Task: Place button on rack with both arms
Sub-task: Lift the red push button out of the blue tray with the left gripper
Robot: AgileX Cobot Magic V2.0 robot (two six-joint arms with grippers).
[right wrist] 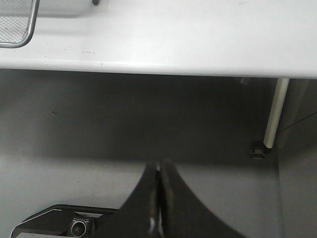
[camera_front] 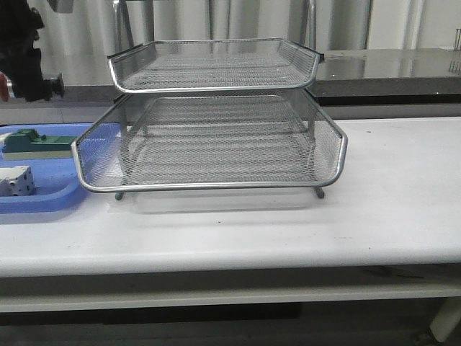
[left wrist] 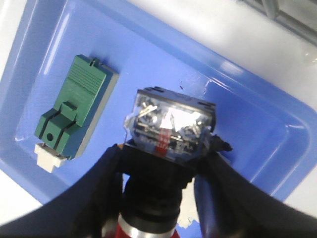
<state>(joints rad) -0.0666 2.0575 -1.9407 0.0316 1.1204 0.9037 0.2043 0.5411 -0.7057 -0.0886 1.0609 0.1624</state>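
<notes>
Two grippers: one loaded, one bare
Left gripper (left wrist: 163,198): clamped on button (left wrist: 166,148), raised above blue tray (left wrist: 257,99) beside green block (left wrist: 74,109)
Rack (camera_front: 216,137): mid-table, right of tray
Right gripper (right wrist: 158,198): pressed closed, holding nothing, beyond table (right wrist: 198,34) edge

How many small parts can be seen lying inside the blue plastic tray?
2. The green block lies at the far side of the blue tray, and the white block nearer the front. The picture's edge may hide more.
</notes>
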